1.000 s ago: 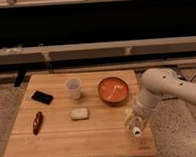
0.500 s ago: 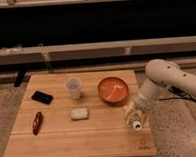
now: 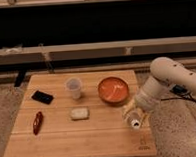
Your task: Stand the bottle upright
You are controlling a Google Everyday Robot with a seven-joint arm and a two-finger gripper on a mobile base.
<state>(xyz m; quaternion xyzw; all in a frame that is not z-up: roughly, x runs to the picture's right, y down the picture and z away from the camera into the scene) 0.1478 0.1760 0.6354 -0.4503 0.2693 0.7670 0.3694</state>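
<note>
- Wooden desk [image 3: 80, 139] fills the middle of your view, and your gripper [image 3: 131, 115] hangs over its right part, toward the front right corner
- White arm [image 3: 169, 81] comes in from beyond the right edge and bends down to that spot
- Your gripper's fingers are closed around the bottle [image 3: 136, 123], which is tilted rather than upright, with its white cap pointing up toward the front edge
- Whether the lower end touches the desk top you cannot tell (most of the clear body is hidden in the grip)
- Orange bowl [image 3: 112, 89] sits just behind the gripper, nearer the back right corner
- Translucent white cup [image 3: 74, 88] stands upright left of the bowl, toward the back edge
- Pale block [image 3: 79, 113] lies in front of the cup, about mid-desk
- Black phone [image 3: 42, 97] lies flat by the left edge, and a slim dark-red object [image 3: 37, 122] lies in front of it, toward the front left corner
</note>
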